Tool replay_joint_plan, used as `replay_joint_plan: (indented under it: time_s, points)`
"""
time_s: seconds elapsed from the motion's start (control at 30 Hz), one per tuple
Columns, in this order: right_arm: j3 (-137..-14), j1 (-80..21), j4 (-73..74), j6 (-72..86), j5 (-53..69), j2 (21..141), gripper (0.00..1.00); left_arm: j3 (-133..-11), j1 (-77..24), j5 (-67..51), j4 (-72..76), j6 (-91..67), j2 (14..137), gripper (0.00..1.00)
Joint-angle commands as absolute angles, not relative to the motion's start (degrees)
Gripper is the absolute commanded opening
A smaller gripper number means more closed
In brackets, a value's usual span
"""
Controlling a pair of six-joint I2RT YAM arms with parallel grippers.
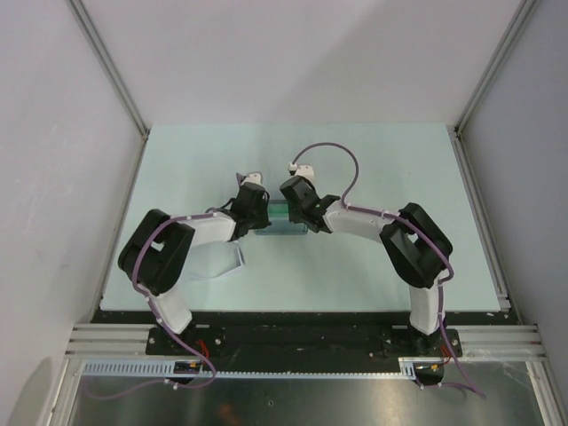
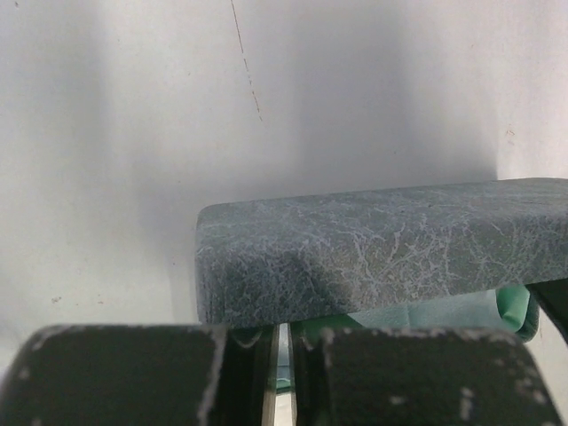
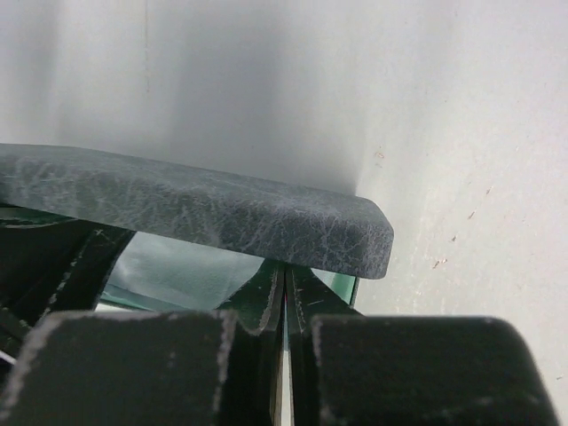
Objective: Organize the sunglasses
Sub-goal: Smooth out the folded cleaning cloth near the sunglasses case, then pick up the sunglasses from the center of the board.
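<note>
Mid-table (image 1: 373, 169): grey case (image 1: 282, 222), long axis running 9 to 3 o'clock. Left gripper (image 2: 282, 333) sits at its 9 o'clock end, right gripper (image 3: 284, 284) at its 3 o'clock end, both equally near. The lid (image 2: 382, 240) stands wide open, with green lining (image 2: 510, 306) showing beneath. Sunglasses not visible; probably inside the case, unconfirmed. Right fingers are pressed together. Left fingers show a thin slit, and I cannot tell whether they grip.
</note>
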State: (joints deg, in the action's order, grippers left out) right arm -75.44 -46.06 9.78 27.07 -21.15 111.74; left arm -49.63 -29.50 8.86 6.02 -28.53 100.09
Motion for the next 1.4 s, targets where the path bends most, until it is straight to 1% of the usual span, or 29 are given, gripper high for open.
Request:
replay_joint_plan:
  time_s: [0.0,0.1,0.13,0.23,0.3,0.37,0.43,0.5,0.53,0.6,0.63,0.67,0.73,0.77,0.83,0.87,0.93,0.97,1.0,1.07,1.1,1.27,1.37]
  points:
    - [-75.4,-46.6,9.8,26.3,-21.6,108.1,0.0,-51.8,-29.2,9.6,5.4,-29.3,96.4,0.11]
    - [-75.4,-46.8,10.8,26.2,-20.5,107.8,0.02,-51.7,-29.3,9.3,5.4,-29.4,94.0,0.17]
    - [-75.4,-46.8,11.1,25.8,-19.4,107.1,0.0,-51.5,-29.2,9.3,5.4,-29.5,93.3,0.18]
    - [-75.4,-47.3,11.1,25.3,-18.7,105.3,0.0,-51.0,-29.2,9.4,5.3,-29.8,90.4,0.2]
    - [-75.4,-47.3,11.1,25.3,-17.9,104.4,0.04,-50.5,-29.2,9.6,4.7,-30.3,87.9,0.21]
    - [-75.4,-47.3,11.5,25.6,-17.4,102.8,0.11,-49.0,-29.3,10.4,4.1,-30.8,85.7,0.23]
    - [-75.4,-47.5,12.2,25.7,-16.5,101.5,0.17,-46.9,-29.3,11.7,3.0,-31.5,81.7,0.23]
    - [-75.4,-47.6,12.7,25.6,-15.8,99.9,0.2,-45.1,-29.2,15.4,2.2,-31.8,75.6,0.27]
    - [-75.4,-47.6,12.7,25.3,-14.3,99.6,0.23,-44.0,-28.9,16.5,0.5,-31.9,73.8,0.28]
    - [-75.4,-47.9,12.4,24.5,-12.2,99.0,0.26,-43.9,-28.5,17.9,-1.7,-31.0,70.4,0.33]
    - [-75.4,-48.4,12.1,24.2,-10.6,99.0,0.29,-44.2,-27.9,18.3,-3.8,-30.1,67.8,0.35]
    - [-75.4,-48.8,11.9,23.1,-10.2,98.9,0.32,-44.5,-27.5,18.8,-4.7,-29.7,66.7,0.42]
    - [-75.4,-50.4,10.9,21.9,-9.2,99.1,0.4,-44.6,-26.6,19.5,-6.1,-28.1,63.2,0.5]
    - [-75.4,-50.9,10.5,21.5,-8.8,99.2,0.42,-44.6,-26.2,19.8,-6.3,-27.7,62.1,0.6]
    - [-75.5,-51.9,9.2,20.9,-6.3,100.1,0.48,-44.3,-25.3,19.9,-6.4,-25.8,58.8,0.7]
    - [-75.7,-52.6,9.1,20.9,-5.5,100.5,0.49,-44.4,-25.1,20.1,-6.6,-25.2,57.8,0.77]
    - [-76.9,-53.5,9.4,20.8,-4.9,102.4,0.52,-44.6,-24.2,20.5,-7.1,-23.7,56.1,0.85]
    - [-77.5,-54.7,9.7,20.7,-5.0,103.0,0.52,-44.8,-23.7,20.3,-7.5,-23.3,54.7,0.93]
    - [-78.2,-55.3,10.0,20.6,-5.7,103.7,0.52,-45.2,-23.4,20.3,-7.8,-23.0,54.1,0.96]
    - [-80.9,-57.3,11.5,20.3,-6.9,106.3,0.52,-46.1,-21.9,19.3,-9.2,-22.3,53.1,1.0]
    - [-82.1,-57.9,12.3,20.1,-7.8,107.5,0.52,-47.1,-21.3,18.6,-9.9,-22.3,52.8,1.0]
    - [-95.5,-62.0,22.1,21.8,-15.3,117.0,0.49,-51.4,-14.1,13.5,-17.2,-24.6,53.7,1.0]
    - [-100.8,-63.6,25.1,23.0,-17.4,121.0,0.48,-53.4,-12.0,15.0,-19.6,-22.9,54.2,1.0]
